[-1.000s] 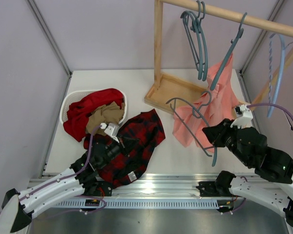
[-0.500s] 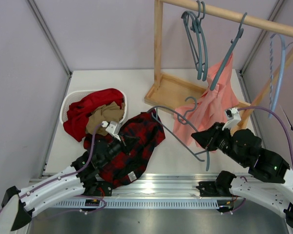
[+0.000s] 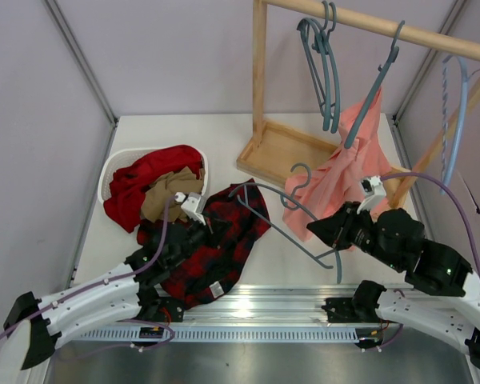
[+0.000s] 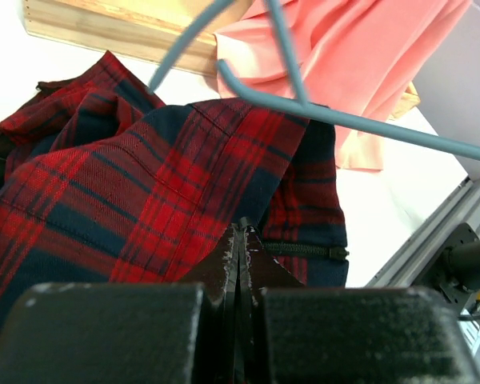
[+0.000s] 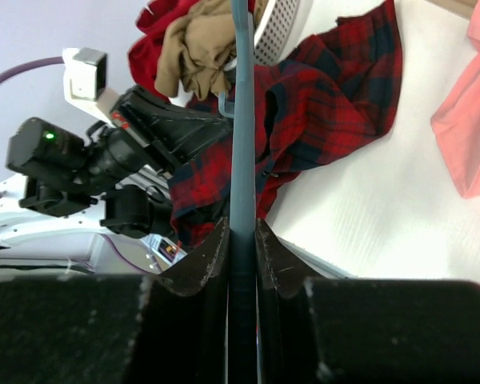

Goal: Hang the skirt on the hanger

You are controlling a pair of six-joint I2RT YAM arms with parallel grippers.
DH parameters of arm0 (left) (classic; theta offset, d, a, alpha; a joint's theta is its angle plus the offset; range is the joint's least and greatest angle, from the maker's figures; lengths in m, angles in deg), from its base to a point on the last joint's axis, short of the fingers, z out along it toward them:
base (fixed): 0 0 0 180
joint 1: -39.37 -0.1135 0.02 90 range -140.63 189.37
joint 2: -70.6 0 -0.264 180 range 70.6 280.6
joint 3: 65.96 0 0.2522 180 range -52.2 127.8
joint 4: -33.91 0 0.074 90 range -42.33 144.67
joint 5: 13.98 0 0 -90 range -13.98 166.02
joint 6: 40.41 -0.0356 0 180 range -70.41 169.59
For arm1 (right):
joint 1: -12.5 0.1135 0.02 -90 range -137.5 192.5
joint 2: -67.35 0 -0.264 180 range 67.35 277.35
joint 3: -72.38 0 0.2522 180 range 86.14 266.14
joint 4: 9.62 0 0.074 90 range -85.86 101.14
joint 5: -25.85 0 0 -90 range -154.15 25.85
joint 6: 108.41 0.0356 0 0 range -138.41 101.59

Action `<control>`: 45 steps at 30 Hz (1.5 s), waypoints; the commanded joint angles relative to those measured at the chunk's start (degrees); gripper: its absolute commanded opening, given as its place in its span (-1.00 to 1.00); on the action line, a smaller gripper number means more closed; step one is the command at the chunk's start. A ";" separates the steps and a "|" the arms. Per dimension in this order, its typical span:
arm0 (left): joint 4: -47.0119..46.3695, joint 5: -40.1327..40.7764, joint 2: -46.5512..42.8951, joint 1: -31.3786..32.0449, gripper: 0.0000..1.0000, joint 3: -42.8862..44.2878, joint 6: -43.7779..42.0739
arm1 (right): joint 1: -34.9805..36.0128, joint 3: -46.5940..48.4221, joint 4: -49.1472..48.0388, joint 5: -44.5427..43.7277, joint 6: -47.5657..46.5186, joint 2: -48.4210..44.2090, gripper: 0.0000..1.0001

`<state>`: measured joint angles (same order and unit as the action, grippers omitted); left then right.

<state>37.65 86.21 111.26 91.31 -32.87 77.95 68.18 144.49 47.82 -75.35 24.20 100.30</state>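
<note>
The plaid skirt [image 3: 228, 240] lies crumpled on the table at front left, its white label near the front edge. My left gripper [image 3: 202, 232] is over its left part, jaws shut on nothing. My right gripper [image 3: 324, 232] is shut on the slate-blue hanger [image 3: 284, 212] and holds it in the air. One end of the hanger reaches over the skirt's top right corner, and its hook [image 3: 298, 172] points back. The hanger crosses above the skirt in the left wrist view [image 4: 368, 124]. In the right wrist view the hanger [image 5: 242, 120] runs straight out over the skirt [image 5: 328, 104].
A white basket [image 3: 110, 170] at the left holds a plain red garment and a tan cloth. A wooden rack with its base [image 3: 280, 148] stands at the back right. It carries spare hangers [image 3: 328, 72], a salmon-pink garment [image 3: 344, 176] and a paler blue hanger [image 3: 456, 120].
My right gripper has carried the hanger left, from beside the pink garment to over the skirt's right edge. My left gripper has shifted slightly sideways above the skirt.
</note>
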 commanded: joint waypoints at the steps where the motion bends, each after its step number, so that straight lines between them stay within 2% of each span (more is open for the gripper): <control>1: -2.55 1.84 2.13 -0.79 -1.00 3.34 -0.50 | 0.31 1.07 -0.17 2.67 1.77 -2.88 -1.00; 7: -2.46 2.99 6.27 -1.14 -1.00 5.97 0.82 | 0.39 -0.34 0.00 4.26 2.92 -3.68 -1.00; 11: -1.15 3.25 6.71 -1.32 -1.00 7.55 -1.80 | 0.31 -1.48 0.09 4.96 4.50 -3.51 -1.00; 19: 6.15 4.13 5.57 -2.64 -0.99 9.76 -6.29 | 0.74 -4.12 0.62 4.35 9.51 -4.12 -1.00; 26: 11.86 5.10 5.39 -2.99 -0.99 11.78 -10.16 | 1.53 -6.84 -3.43 7.25 12.23 -3.59 -1.00; 39: 11.78 7.73 6.09 -3.08 -1.00 11.34 -10.87 | 3.65 -3.24 0.09 2.94 12.41 -2.71 -1.00; 45: 11.08 7.65 6.62 -3.16 -1.00 11.78 -11.13 | 3.91 -3.59 -0.96 4.08 13.11 -2.19 -1.00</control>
<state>49.80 92.49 117.51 88.77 -23.89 68.51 71.59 139.09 49.30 -71.16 36.18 97.66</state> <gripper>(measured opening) 0.005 0.187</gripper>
